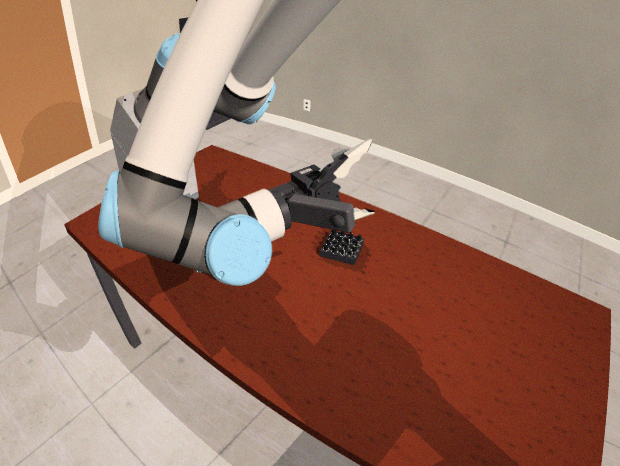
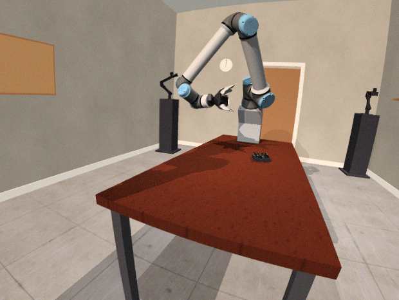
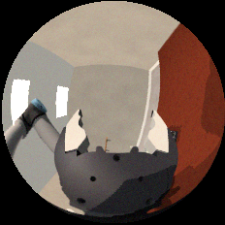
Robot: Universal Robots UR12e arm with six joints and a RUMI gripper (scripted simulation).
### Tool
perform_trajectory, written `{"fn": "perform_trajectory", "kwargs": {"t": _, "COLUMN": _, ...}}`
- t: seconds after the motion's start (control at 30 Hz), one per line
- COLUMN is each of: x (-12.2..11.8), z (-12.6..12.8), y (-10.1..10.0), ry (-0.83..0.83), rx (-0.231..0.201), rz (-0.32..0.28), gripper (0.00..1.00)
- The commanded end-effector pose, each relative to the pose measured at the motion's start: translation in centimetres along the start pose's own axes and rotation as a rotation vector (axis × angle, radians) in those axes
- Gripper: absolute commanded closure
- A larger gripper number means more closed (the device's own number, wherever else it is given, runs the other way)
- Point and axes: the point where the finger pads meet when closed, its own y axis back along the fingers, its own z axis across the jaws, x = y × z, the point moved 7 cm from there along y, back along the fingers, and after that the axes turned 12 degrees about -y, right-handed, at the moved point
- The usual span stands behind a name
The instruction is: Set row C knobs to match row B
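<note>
While the arm point(image 2: 206, 51) hangs high above the desk's point(image 2: 225, 206) far end, its gripper point(image 2: 227, 98) points sideways with the two pale fingers point(image 1: 354, 152) spread wide apart and nothing between them. The knob box point(image 1: 341, 247) sits flat on the desk near the far end, closer to the right edge as the exterior view shows it, well below the gripper and untouched. Its knob marks are too small to read.

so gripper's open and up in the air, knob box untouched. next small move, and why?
Probably bring the gripper down and over the knob box. It hangs well above the table, fingers spread wide with nothing between them, pointing sideways rather than down. The knob marks are too small to read from here.
</note>
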Motion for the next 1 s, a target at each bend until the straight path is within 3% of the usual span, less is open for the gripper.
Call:
{"fn": "perform_trajectory", "kwargs": {"t": 0.0, "x": 0.01, "z": -0.04, "y": -0.01, "ry": 0.001, "rx": 0.0, "rz": 0.0, "gripper": 0.0}}
{"fn": "perform_trajectory", "kwargs": {"t": 0.7, "x": 0.01, "z": -0.1, "y": -0.06, "ry": -0.002, "rx": 0.001, "rz": 0.0, "gripper": 0.0}}
{"fn": "perform_trajectory", "kwargs": {"t": 0.97, "x": -0.22, "z": -0.52, "y": -0.73, "ry": -0.052, "rx": 0.023, "rz": 0.005, "gripper": 0.0}}
